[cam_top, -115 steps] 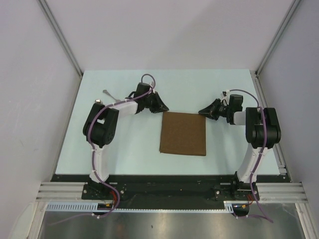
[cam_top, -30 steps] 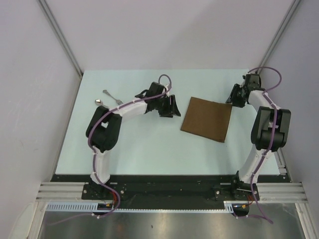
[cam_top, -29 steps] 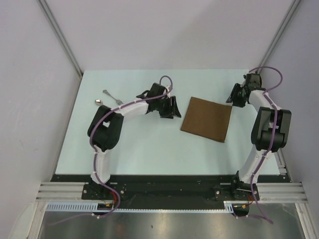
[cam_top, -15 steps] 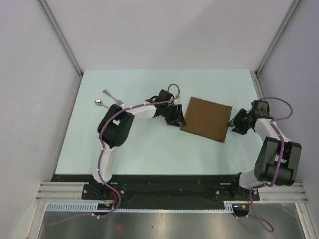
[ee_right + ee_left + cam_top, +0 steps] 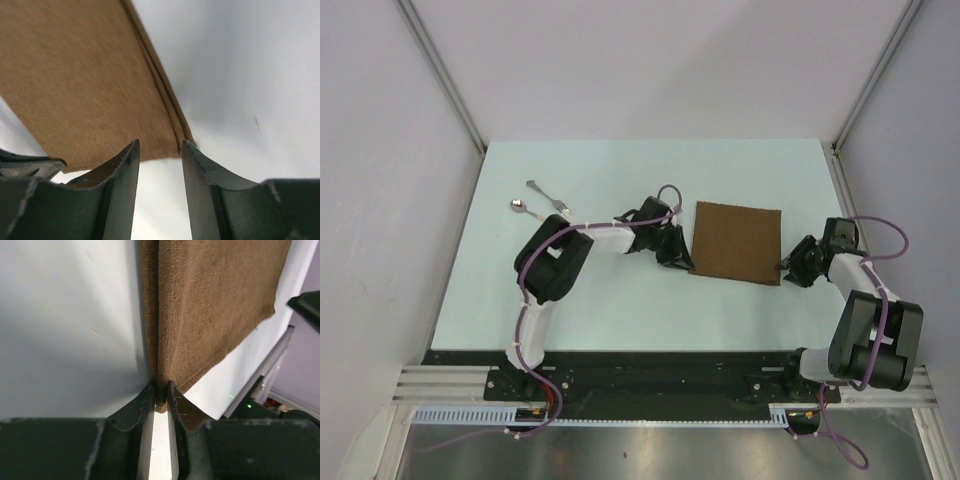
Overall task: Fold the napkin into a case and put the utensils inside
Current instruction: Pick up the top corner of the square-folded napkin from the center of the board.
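The brown napkin (image 5: 737,243) lies folded flat on the pale table, right of centre. My left gripper (image 5: 682,258) is at its near left corner, shut on the cloth; the left wrist view shows the napkin (image 5: 210,305) pinched between the left gripper's (image 5: 161,399) jaws. My right gripper (image 5: 792,268) is at the near right corner, open; in the right wrist view the napkin (image 5: 85,85) edge sits just ahead of the right gripper's (image 5: 159,147) spread jaws, not held. The silver fork (image 5: 546,194) and the spoon (image 5: 524,209) lie at the far left.
The table (image 5: 610,300) is ringed by grey walls with metal posts at the back corners. A black rail (image 5: 650,375) runs along the near edge by the arm bases.
The napkin was dragged right and turned. The left gripper reached right and closed on its near left corner. The right gripper moved from the far right corner to the near right corner.
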Robot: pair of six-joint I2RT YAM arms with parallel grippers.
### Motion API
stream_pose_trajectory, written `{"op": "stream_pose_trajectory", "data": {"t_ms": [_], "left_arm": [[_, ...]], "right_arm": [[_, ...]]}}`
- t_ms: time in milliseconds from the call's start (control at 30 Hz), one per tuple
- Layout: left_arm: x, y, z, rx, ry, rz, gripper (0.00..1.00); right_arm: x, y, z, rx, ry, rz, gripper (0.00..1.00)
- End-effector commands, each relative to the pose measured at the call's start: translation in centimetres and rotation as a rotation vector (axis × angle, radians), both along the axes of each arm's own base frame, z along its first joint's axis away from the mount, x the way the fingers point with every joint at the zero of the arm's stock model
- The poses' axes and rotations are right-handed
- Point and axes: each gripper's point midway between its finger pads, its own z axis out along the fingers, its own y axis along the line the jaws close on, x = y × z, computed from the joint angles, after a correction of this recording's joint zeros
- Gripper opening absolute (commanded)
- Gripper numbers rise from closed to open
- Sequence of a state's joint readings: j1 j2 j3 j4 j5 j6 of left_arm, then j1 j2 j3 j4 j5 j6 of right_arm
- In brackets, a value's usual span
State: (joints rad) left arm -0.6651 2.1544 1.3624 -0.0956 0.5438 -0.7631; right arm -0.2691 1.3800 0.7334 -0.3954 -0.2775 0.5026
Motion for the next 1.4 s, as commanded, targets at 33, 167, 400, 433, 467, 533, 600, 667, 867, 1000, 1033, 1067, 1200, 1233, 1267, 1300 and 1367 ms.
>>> {"op": "stream_pose_trajectory", "data": {"t_ms": [33, 167, 400, 433, 467, 533, 600, 667, 867, 1000, 1033, 1067, 1200, 1233, 1267, 1300, 1367], "left_arm": [[-4.2, -2.2, 0.1, -0.015, 0.052, 0.000, 0.18], [-6.6, -3.9, 0.8, -0.070, 0.085, 0.002, 0.17], [-7.7, -3.6, 2.5, -0.055, 0.063, 0.011, 0.38], [-7.2, -3.1, 2.6, -0.042, 0.049, 0.031, 0.42], [-7.0, -2.7, 3.1, -0.039, 0.032, 0.032, 0.45], [-6.8, -1.7, 3.4, -0.019, 0.031, 0.040, 0.48], [-6.8, -0.8, 3.9, -0.016, 0.015, 0.045, 0.48], [-6.6, 0.0, 4.0, -0.011, 0.002, 0.054, 0.49], [-6.0, 1.0, 5.5, 0.008, -0.071, 0.050, 0.49], [-6.0, 0.8, 6.2, -0.009, -0.077, 0.045, 0.49], [-6.0, 0.7, 6.3, -0.013, -0.078, 0.043, 0.48], [-5.9, 0.7, 6.5, -0.014, -0.079, 0.043, 0.48], [-5.6, 0.7, 7.1, -0.020, -0.095, 0.045, 0.49], [-5.5, 0.7, 7.2, -0.020, -0.096, 0.046, 0.49], [-5.3, 0.7, 7.5, -0.024, -0.103, 0.050, 0.49], [-5.3, 0.7, 7.6, -0.023, -0.108, 0.050, 0.49], [-4.9, 0.9, 8.0, -0.015, -0.123, 0.057, 0.49]], "right_arm": [[-2.4, -1.9, -0.3, -0.093, 0.045, -0.095, 0.45], [-2.5, -3.0, 0.1, -0.162, 0.035, -0.080, 0.42], [-1.8, -3.3, -0.5, -0.181, 0.047, -0.017, 0.30], [-1.6, -3.3, -0.4, -0.183, 0.042, -0.013, 0.28], [-1.5, -3.6, -0.4, -0.199, 0.047, -0.016, 0.27], [-1.1, -3.9, -0.2, -0.227, 0.046, -0.009, 0.27], [-0.7, -4.1, -0.1, -0.240, 0.047, -0.003, 0.27], [-0.8, -4.1, -0.3, -0.243, 0.064, -0.002, 0.29], [-0.4, -4.1, -0.4, -0.250, 0.057, 0.004, 0.29], [-0.2, -4.1, -0.7, -0.245, 0.060, 0.010, 0.28], [-0.2, -4.0, -0.9, -0.244, 0.066, 0.014, 0.28], [-0.1, -4.1, -0.9, -0.248, 0.065, 0.011, 0.27], [0.0, -4.2, -1.1, -0.248, 0.068, 0.012, 0.27], [0.1, -4.2, -1.2, -0.248, 0.067, 0.015, 0.26], [0.2, -4.2, -1.1, -0.248, 0.065, 0.017, 0.25], [0.2, -4.2, -1.1, -0.249, 0.064, 0.016, 0.23], [0.3, -4.3, -0.8, -0.258, 0.061, 0.020, 0.19]]}}
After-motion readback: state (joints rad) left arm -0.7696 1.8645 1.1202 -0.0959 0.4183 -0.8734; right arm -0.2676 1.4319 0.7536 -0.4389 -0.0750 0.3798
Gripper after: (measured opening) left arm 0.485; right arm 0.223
